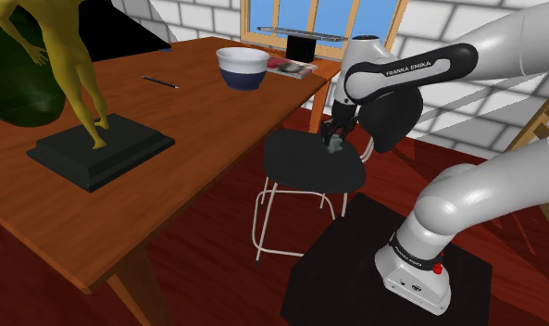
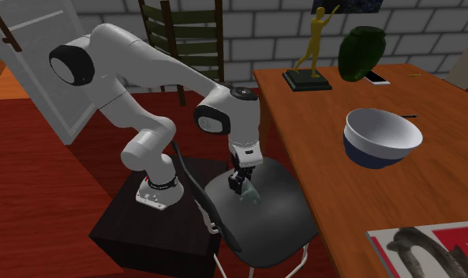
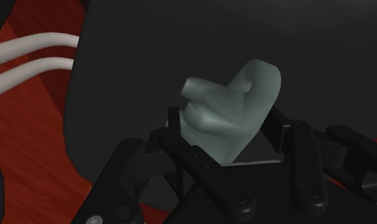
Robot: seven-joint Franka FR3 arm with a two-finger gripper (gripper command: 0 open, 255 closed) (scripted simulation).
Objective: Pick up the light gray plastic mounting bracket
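Brick-walled room, black chair seat (image 1: 300, 171). Your gripper (image 3: 231, 130) pinches the pale grey-green mounting bracket (image 3: 234, 102); grasp looks made. Next: lift straight up, steadily.

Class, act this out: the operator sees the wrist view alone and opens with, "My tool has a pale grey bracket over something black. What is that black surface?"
Observer: A chair's seat, under the tool and bracket.
Operator: What stands next to the chair?
Observer: A wooden table, close beside the seat.
Operator: Anything on the table near me?
Observer: A white and blue bowl, near the table's edge.
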